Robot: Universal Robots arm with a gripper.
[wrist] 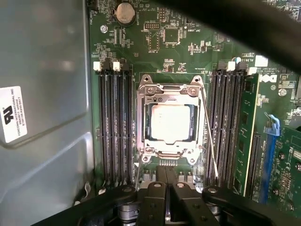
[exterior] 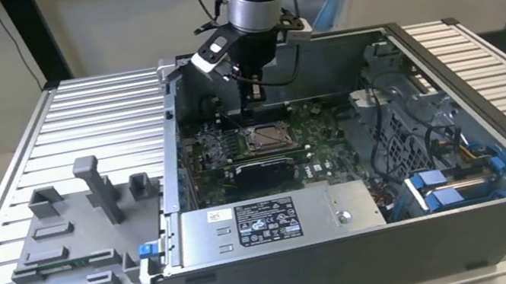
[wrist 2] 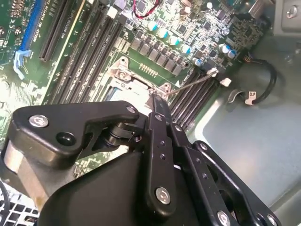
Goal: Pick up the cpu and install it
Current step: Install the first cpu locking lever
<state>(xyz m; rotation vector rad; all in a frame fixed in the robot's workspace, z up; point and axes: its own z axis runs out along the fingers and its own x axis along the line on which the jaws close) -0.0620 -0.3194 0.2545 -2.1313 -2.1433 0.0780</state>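
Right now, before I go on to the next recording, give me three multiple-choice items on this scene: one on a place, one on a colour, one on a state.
1. Where is the cpu?
A. on the fixture
B. in the socket
C. on the table

2. What colour is the fixture?
A. grey
B. blue
C. red

3. How is the case?
A. shut all round
B. open on top
C. standing on end, shut

Answers:
1 B: in the first wrist view the cpu sits within the frame of the socket.
2 A: the fixture, on the exterior view's left of the case, is grey.
3 B: the case lies with its open side up, its inside in plain sight.
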